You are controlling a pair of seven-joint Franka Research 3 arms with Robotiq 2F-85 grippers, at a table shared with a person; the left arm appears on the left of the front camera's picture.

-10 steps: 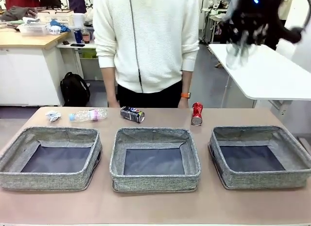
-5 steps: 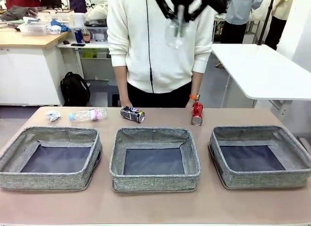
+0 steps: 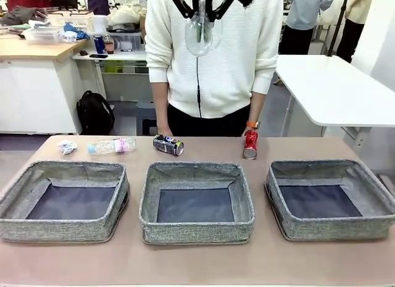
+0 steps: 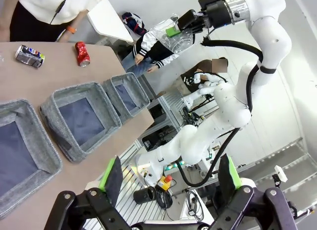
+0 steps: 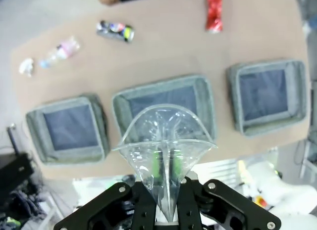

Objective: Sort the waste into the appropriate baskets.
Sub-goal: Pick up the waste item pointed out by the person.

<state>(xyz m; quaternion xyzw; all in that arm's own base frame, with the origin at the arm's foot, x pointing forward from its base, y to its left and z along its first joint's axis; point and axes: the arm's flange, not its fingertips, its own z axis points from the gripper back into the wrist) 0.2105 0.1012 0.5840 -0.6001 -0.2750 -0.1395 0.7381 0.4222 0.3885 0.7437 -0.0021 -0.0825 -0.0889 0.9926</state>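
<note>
Front view cuts the right gripper [image 3: 200, 6] off at the top edge. It is clamped on the clear plastic cup [image 3: 199, 35], held high over the middle basket [image 3: 197, 230] in front of the person's white sweater [image 3: 234, 58]. From the right wrist, the fanned-out cup blurs the green pads behind it. The left gripper [image 4: 170, 171] stands spread wide, holding nothing. On the table [image 3: 197, 262], along its far edge, lie the paper wad [image 3: 67, 147], bottle [image 3: 112, 145], dark can [image 3: 168, 145] and red can [image 3: 250, 144]; their labels are too small to read.
</note>
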